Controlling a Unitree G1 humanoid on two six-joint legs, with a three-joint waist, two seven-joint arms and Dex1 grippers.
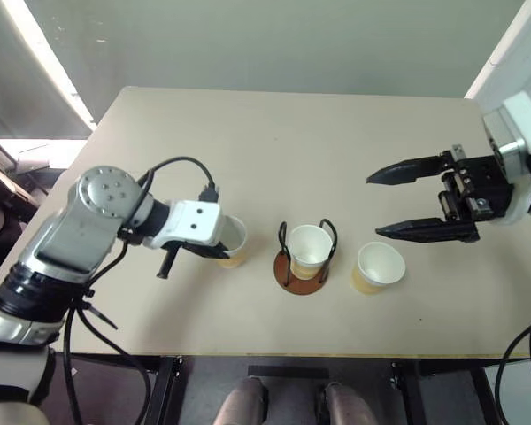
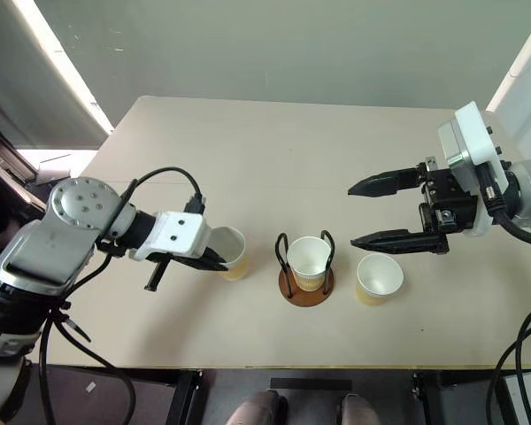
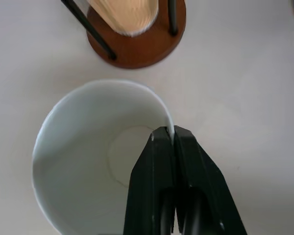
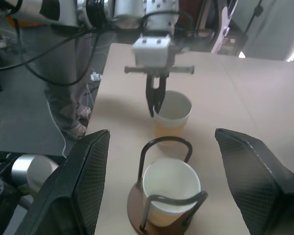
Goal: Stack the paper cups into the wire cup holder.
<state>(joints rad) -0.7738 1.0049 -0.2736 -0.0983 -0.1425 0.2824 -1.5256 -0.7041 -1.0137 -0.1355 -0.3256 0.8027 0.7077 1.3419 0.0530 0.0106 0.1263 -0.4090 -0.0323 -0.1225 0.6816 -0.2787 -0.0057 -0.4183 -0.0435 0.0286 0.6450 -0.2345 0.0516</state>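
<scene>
From the head views, the left hand [image 2: 219, 259] is clamped on the near rim of the leftmost paper cup [image 2: 231, 251], which sits on the beige tabletop [image 1: 274, 142] just left of the wire cup holder [image 1: 303, 270]. A second cup [image 1: 310, 247] stands upright inside the holder's two black loops, and a third cup [image 1: 377, 266] rests on the tabletop just right of it. The right hand [image 1: 405, 202] hangs above and to the right of that third cup, fingers spread wide, holding nothing. In the left wrist view, the two black fingers [image 3: 157, 176] are pressed together with the cup's white wall pinched between them, one inside and one outside. In the right wrist view, the right hand's mesh pads [image 4: 90, 181] stand far apart on either side of the holder.
</scene>
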